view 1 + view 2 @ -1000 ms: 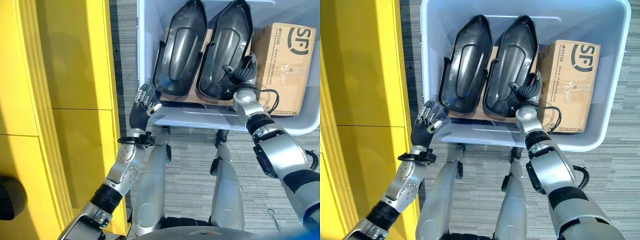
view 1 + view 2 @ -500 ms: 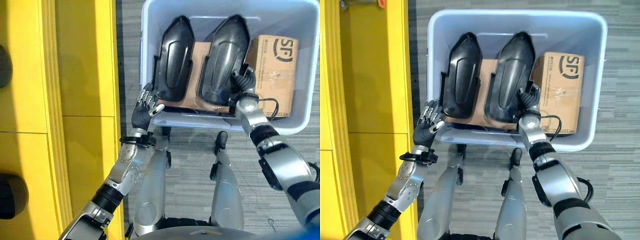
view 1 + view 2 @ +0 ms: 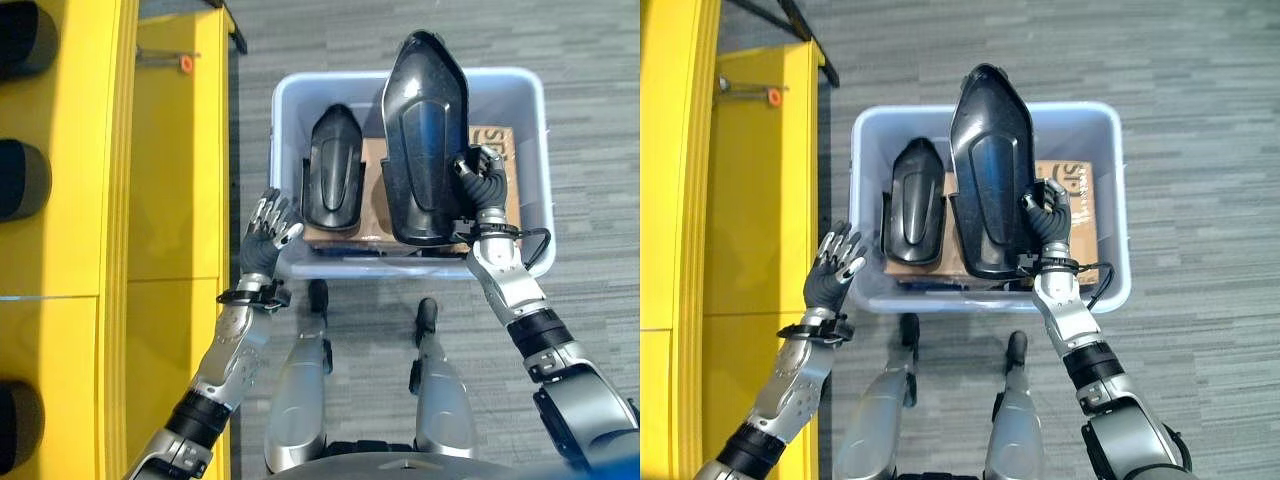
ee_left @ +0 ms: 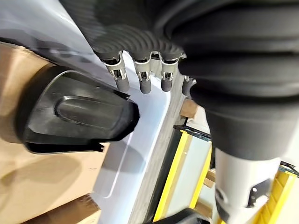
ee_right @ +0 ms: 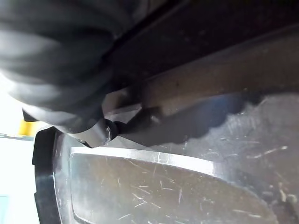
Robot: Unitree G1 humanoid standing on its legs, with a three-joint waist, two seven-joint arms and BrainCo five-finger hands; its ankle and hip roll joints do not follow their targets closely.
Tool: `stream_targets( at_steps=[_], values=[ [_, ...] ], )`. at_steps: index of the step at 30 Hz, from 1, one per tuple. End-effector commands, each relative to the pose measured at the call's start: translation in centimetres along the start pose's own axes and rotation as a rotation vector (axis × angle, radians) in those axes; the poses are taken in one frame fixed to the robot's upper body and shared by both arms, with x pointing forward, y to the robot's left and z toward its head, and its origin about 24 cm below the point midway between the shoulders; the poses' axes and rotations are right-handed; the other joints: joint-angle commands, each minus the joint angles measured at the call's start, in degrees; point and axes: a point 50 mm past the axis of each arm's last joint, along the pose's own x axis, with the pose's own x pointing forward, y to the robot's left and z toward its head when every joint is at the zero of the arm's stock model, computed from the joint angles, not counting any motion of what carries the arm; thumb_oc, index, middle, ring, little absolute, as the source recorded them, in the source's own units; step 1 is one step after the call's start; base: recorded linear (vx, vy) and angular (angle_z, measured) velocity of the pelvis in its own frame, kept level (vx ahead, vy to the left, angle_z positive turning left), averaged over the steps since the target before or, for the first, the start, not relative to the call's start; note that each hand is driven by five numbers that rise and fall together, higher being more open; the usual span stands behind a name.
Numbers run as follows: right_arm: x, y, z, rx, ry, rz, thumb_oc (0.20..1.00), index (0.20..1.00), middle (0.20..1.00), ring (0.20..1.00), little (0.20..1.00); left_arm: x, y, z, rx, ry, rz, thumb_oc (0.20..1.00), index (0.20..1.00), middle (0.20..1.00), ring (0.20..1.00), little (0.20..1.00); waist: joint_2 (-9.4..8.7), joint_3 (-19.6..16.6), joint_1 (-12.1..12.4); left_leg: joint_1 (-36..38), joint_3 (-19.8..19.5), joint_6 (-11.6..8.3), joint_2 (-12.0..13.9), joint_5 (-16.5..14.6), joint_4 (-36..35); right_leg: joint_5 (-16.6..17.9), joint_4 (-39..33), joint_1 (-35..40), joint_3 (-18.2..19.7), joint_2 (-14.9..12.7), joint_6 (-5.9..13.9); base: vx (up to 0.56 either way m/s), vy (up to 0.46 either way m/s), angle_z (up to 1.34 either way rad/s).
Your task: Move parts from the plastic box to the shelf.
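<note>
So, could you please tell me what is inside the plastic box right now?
Inside the plastic box one black part lies on brown cardboard, with a cardboard carton alongside. The lifted part in the right hand hides the middle of the floor.

We see two black moulded parts: one (image 3: 332,182) lies flat in the pale plastic box (image 3: 535,130); the larger-looking one (image 3: 989,190) is raised above it. Yellow shelf (image 3: 170,170) beside the box.
</note>
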Motion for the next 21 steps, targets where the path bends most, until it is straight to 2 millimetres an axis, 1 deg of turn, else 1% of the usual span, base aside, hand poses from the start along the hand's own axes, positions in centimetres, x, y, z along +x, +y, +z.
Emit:
stream_targets(
  at_steps=[1,4,5,7,8,10,11,14,15,16,17,18,19,21],
  values=[
    [0.5,-0.7,3.4,0.043,-0.199,0.002,0.200,0.200,0.200,0.200,0.200,0.1,-0.8,1.0,-0.001,-0.051,-0.086,1.000,1.000,1.000,1.000,1.000,-0.76,-6.3,0.7,3.4,0.0,-2.56,6.1,-2.5,0.6,-1.3,7.9,-2.0,-0.6,-4.7,2.84,0.07,-0.040,-0.02],
    [-0.6,-0.6,3.9,0.093,-0.231,0.042,0.200,0.200,0.200,0.200,0.200,-0.6,0.3,0.7,0.029,-0.023,-0.075,1.000,1.000,1.000,1.000,1.000,-1.40,-8.9,0.2,6.0,0.4,-2.73,6.7,-3.1,0.7,-2.1,7.9,0.2,-0.3,-4.2,2.79,0.07,-0.036,-0.07],
    [-0.6,-0.6,3.8,0.093,-0.229,0.042,0.200,0.200,0.200,0.200,0.200,-0.6,0.3,0.7,0.029,-0.022,-0.075,1.000,1.000,1.000,1.000,1.000,-1.41,-8.9,0.3,6.1,0.4,-2.74,6.7,-3.1,0.6,-2.1,7.9,0.3,-0.3,-4.2,2.78,0.05,-0.022,-0.02],
    [-1.4,-0.5,3.5,0.121,-0.218,0.063,0.200,0.200,0.200,0.200,0.200,-1.1,0.8,0.3,0.038,0.000,-0.060,1.000,1.000,1.000,1.000,1.000,-1.62,-10.3,0.0,7.6,0.8,-2.85,6.9,-3.3,0.4,-2.7,8.0,1.5,-0.3,-3.9,2.78,0.06,-0.031,-0.03],
    [-2.1,-0.3,3.4,0.148,-0.212,0.092,0.200,0.200,0.200,0.200,0.200,-1.5,1.5,0.2,0.047,0.011,-0.043,1.000,1.000,1.000,1.000,1.000,-1.52,-11.8,-0.2,9.1,0.8,-2.98,7.3,-3.4,0.2,-3.3,8.4,2.5,-0.3,-3.7,2.69,0.08,-0.050,-0.03],
    [-3.2,0.0,3.0,0.207,-0.188,0.155,0.200,0.200,0.200,0.200,0.200,-2.2,2.5,0.2,0.067,0.025,-0.014,1.000,1.000,1.000,1.000,1.000,-1.30,-14.3,-0.4,12.4,1.3,-3.27,8.8,-3.3,-0.2,-6.4,12.4,3.9,-0.4,-2.8,2.27,0.09,-0.078,-0.11],
    [-3.4,0.2,2.9,0.238,-0.179,0.174,0.200,0.200,0.200,0.200,0.200,-2.3,2.9,0.4,0.074,0.022,-0.004,1.000,1.000,1.000,1.000,1.000,-1.17,-14.7,-0.4,13.1,1.2,-3.36,9.2,-3.2,-0.1,-7.4,13.9,4.1,-0.4,-2.6,2.01,0.07,-0.092,-0.13],
    [-3.9,1.0,2.9,0.251,-0.169,0.235,0.200,0.200,0.200,0.200,0.200,-2.8,3.7,0.5,0.077,0.022,0.033,1.000,1.000,1.000,1.000,1.000,-0.90,-15.6,-0.2,15.5,0.7,-3.58,10.6,-3.0,0.4,-11.1,18.9,5.2,-0.9,-1.5,0.79,0.04,-0.132,-0.02],
    [-4.1,1.6,3.0,0.302,-0.159,0.275,0.200,0.200,0.200,0.200,0.200,-3.2,4.0,0.4,0.068,0.024,0.054,1.000,1.000,1.000,1.000,1.000,-0.99,-15.8,0.3,16.6,0.1,-3.81,11.8,-2.2,0.5,-13.3,21.5,6.0,-1.7,-0.6,-0.28,0.01,-0.141,0.07],
    [-4.1,1.7,2.9,0.303,-0.159,0.276,0.200,0.200,0.200,0.200,0.200,-3.2,4.0,0.4,0.068,0.024,0.055,1.000,1.000,1.000,1.000,1.000,-0.98,-15.7,0.2,16.7,0.0,-3.86,11.8,-2.2,0.4,-13.4,21.6,6.1,-1.8,-0.6,-0.32,-0.02,-0.166,0.18],
    [-4.0,2.1,3.2,0.307,-0.165,0.296,0.200,0.200,0.200,0.200,0.200,-3.4,4.3,0.4,0.069,0.023,0.072,1.000,1.000,1.000,1.000,1.000,-0.89,-15.7,0.6,17.1,-0.5,-3.91,12.3,-1.6,0.2,-14.5,23.2,6.0,-2.0,0.0,-0.92,-0.06,-0.135,0.23],
    [-3.8,2.6,3.7,0.291,-0.188,0.316,0.200,0.200,0.200,0.200,0.200,-3.7,4.5,0.4,0.062,0.020,0.093,1.000,1.000,1.000,1.000,1.000,-0.75,-15.5,1.2,17.0,-1.3,-4.15,13.0,0.1,0.1,-15.5,24.3,5.8,-2.3,0.9,-1.66,-0.16,-0.258,0.29],
    [-3.3,3.2,4.8,0.283,-0.233,0.338,0.200,0.200,0.200,0.200,0.200,-4.2,5.1,0.3,0.048,0.011,0.140,1.000,1.000,1.000,1.000,1.000,-0.28,-15.2,2.5,16.0,-2.8,-5.11,14.0,4.7,-0.4,-16.2,24.8,5.2,-3.2,2.3,-2.66,-0.20,-0.248,0.20],
    [-2.9,3.6,5.4,0.325,-0.252,0.337,0.200,0.200,0.200,0.200,0.200,-4.8,5.1,-0.3,0.013,0.030,0.168,1.000,1.000,1.000,1.000,1.000,0.52,-15.0,3.9,13.9,-4.4,-6.04,14.2,10.3,-1.6,-16.0,23.5,4.8,-4.5,3.2,-3.33,-0.19,-0.176,0.21]
  ],
)
